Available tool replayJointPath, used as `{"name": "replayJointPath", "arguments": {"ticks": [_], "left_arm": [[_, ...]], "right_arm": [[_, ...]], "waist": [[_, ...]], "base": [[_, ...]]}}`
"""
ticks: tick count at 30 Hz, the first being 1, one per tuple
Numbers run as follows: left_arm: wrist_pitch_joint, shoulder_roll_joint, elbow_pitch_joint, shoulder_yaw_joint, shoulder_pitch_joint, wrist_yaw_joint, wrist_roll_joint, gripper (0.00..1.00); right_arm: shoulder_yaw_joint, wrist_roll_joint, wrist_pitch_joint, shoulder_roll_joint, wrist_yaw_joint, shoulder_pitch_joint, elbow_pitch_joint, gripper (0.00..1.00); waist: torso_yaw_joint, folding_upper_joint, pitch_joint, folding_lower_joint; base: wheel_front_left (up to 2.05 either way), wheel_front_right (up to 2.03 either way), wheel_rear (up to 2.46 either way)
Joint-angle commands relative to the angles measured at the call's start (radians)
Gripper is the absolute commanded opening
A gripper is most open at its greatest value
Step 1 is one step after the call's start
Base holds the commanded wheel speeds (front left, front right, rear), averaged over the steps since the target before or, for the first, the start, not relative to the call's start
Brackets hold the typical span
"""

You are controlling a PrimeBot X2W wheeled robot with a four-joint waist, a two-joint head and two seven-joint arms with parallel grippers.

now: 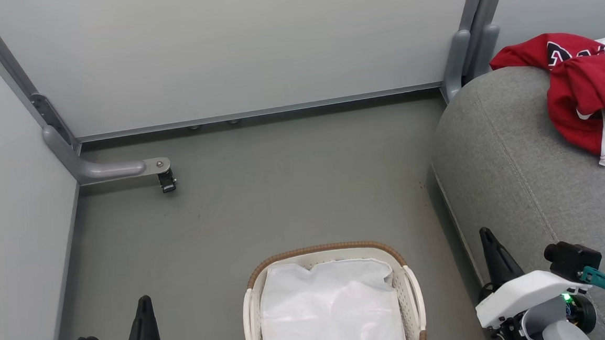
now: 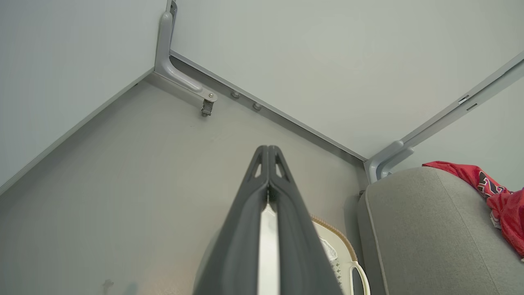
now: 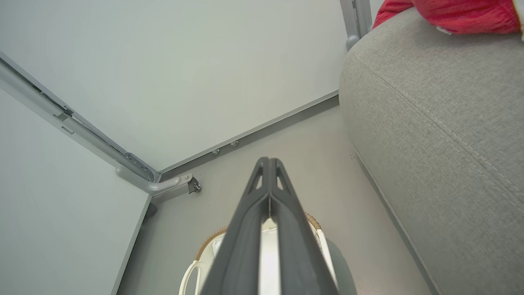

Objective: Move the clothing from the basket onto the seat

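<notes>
Both pairs of jaws pressing together: left gripper (image 1: 143,301) hanging over floor (image 1: 283,192) at lower left, right gripper (image 1: 486,234) hanging beside seat (image 1: 507,168) at lower right. Pale wall panels (image 1: 232,48) enclosing smooth grey floor, grey support foot (image 1: 118,169) jutting from left corner. Clothing (image 1: 587,95) lying heaped on top of seat, well apart from basket (image 1: 328,250). Basket standing on floor between grippers, white liner (image 1: 332,305) showing inside.

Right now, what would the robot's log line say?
clothes: on sofa | basket: white liner, no clothes seen | left claw: shut, empty | right claw: shut, empty
</notes>
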Motion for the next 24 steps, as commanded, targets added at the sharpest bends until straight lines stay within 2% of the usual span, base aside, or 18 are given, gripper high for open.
{"name": "replayJointPath", "arguments": {"ticks": [1,24], "left_arm": [[0.007,0.002,-0.016,0.008,-0.032,-0.006,-0.038,0.00],[0.097,0.003,-0.032,0.055,-0.078,-0.021,-0.340,0.00]], "right_arm": [[-0.009,0.039,0.008,-0.004,0.000,-0.015,-0.020,0.00],[-0.061,0.368,0.096,-0.007,0.000,-0.016,-0.050,0.00]], "waist": [[0.000,0.0000,0.000,0.0000],[-0.009,0.0000,-0.003,0.0000]], "base": [[0.00,0.00,0.00],[0.00,0.00,0.00]]}}
